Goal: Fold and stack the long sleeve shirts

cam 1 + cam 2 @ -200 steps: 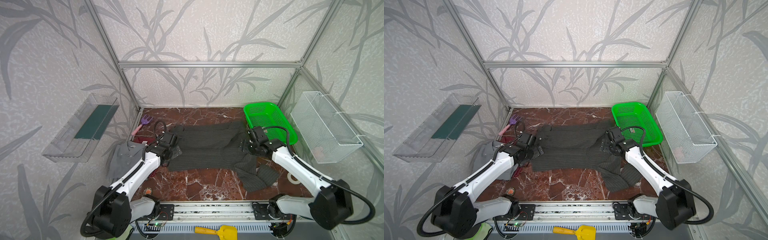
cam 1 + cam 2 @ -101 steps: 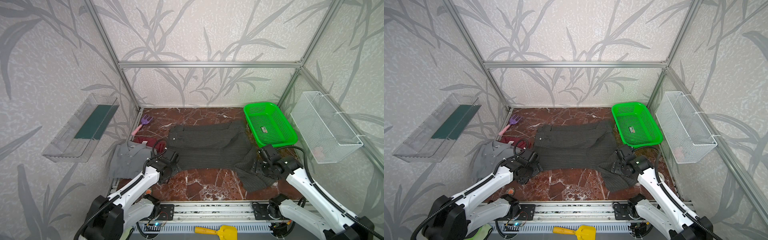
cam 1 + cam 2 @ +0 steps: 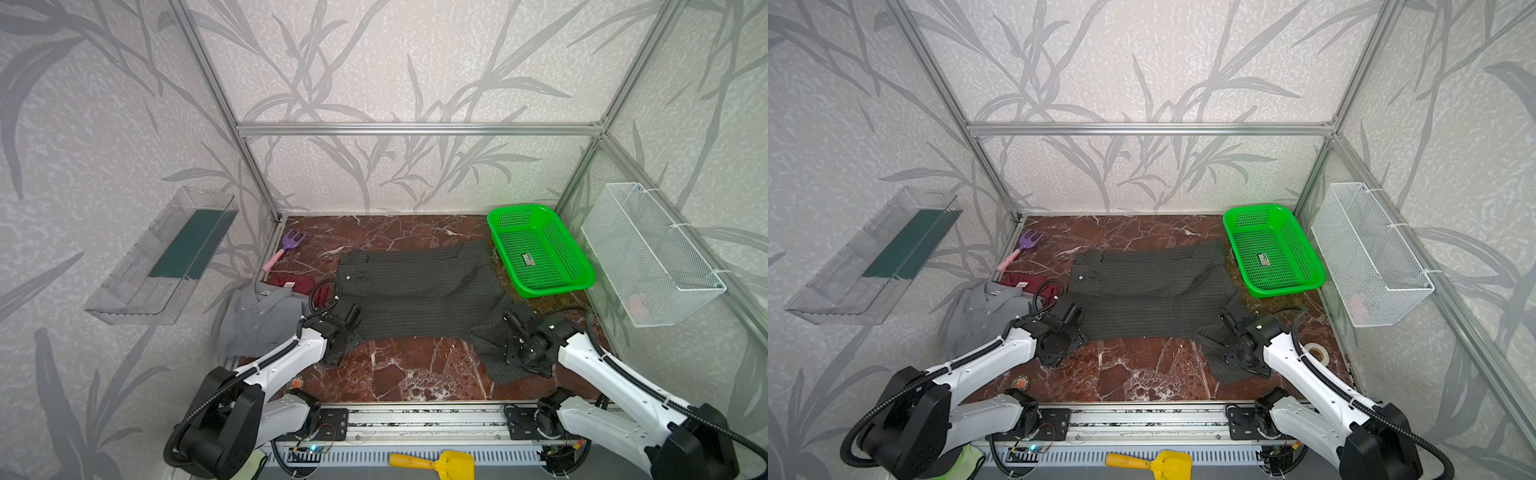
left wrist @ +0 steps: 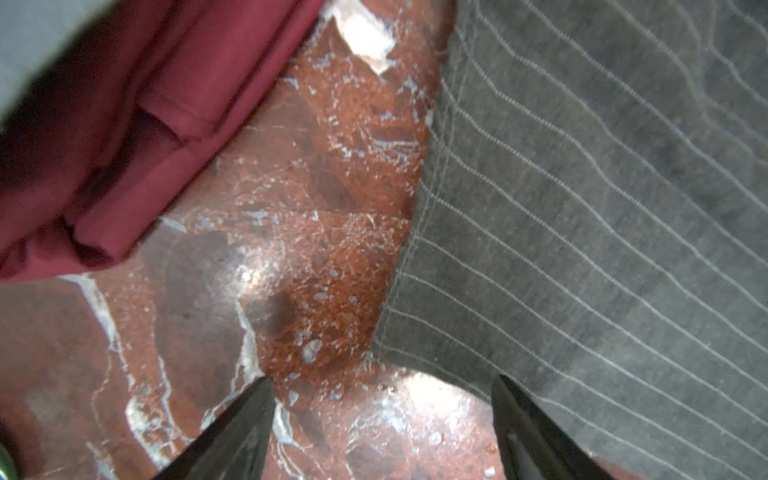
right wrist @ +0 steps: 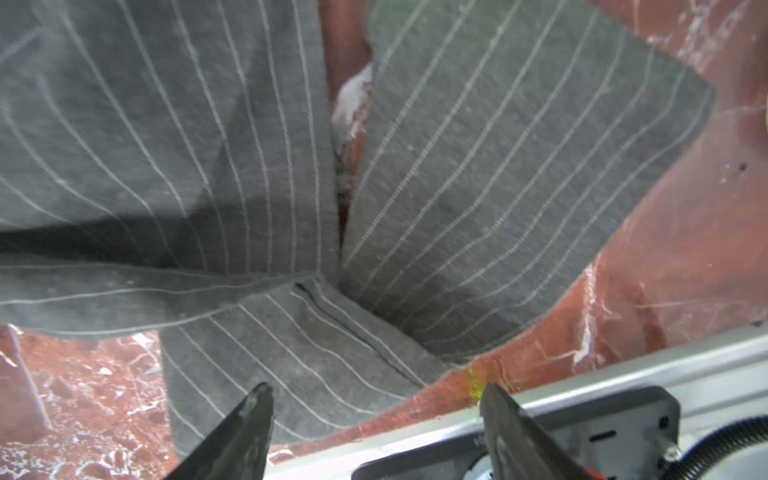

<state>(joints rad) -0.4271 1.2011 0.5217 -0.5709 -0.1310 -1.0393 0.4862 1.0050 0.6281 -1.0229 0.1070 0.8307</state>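
status: early-to-mid, by my read. pinstripe shirt [image 3: 415,299] lies spread across the middle of the marble table [image 3: 395,365], body roughly flat. one sleeve trails off toward 5 o'clock, creased and not folded in. i see no finished fold on it yet.

grey shirt [image 3: 257,320] sits at 8 o'clock, collar up, looking loosely folded, with its outer edge running past the table edge. dark red shirt [image 3: 291,282] is at 9 o'clock, bunched, with the grey one's far edge against or over it; can't tell which. if that's the stack, it's rough.

left gripper [image 4: 382,380] is low at the shirt's 7 o'clock corner. jaws are spread and nothing is pinched: one finger is over bare marble, the other over the hem, the corner just ahead of them. right gripper [image 5: 374,388] is over the trailing sleeve at 5 o'clock, jaws also spread and empty, with striped cloth under and ahead of the tips.

left to do, as i judge it: pinch both near points, fold the sleeve and body in, reduce it to a packet, move it onto the pile at 8 to 9 o'clock, square up the stack. green basket [image 3: 540,249] at 2 o'clock holds no shirt.
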